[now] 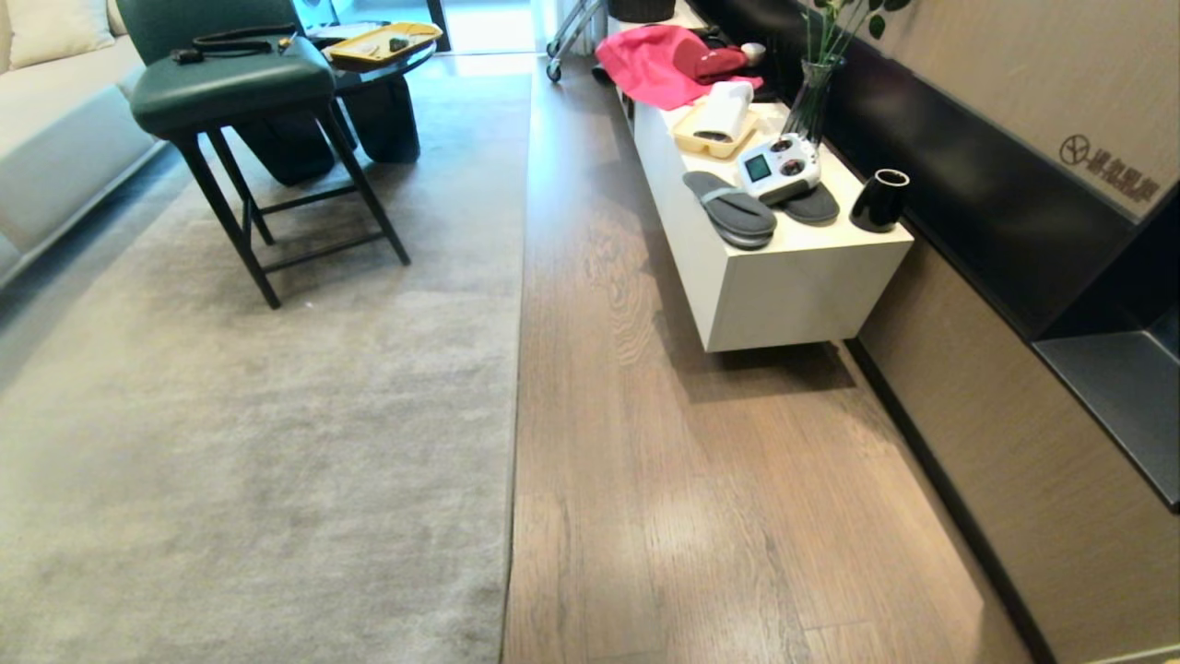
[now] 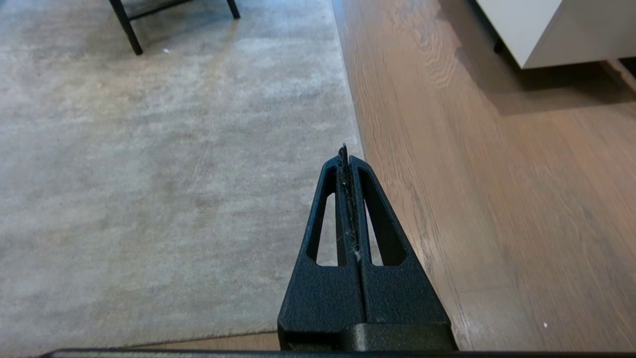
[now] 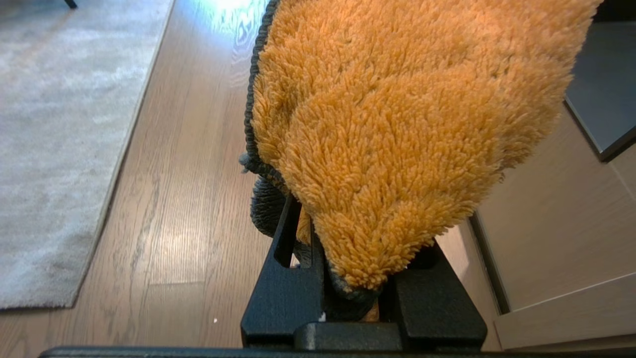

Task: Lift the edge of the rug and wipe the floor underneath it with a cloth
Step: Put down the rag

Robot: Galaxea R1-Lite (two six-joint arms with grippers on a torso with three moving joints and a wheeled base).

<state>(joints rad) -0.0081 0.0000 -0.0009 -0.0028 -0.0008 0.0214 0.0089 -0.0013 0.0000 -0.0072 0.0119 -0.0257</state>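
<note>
**Cloth in hand, rug flat**

We see the right gripper w/ fingers clamped on the orange cloth, above the floor. Left gripper, fingers together, hangs over the rug edge, which lies flat.

Home living room, sofa, large rug, wood floor, slippers on cabinet

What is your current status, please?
Left gripper shut, empty, above rug edge. Right gripper shut on cloth. Rug flat, floor unwiped.
</note>
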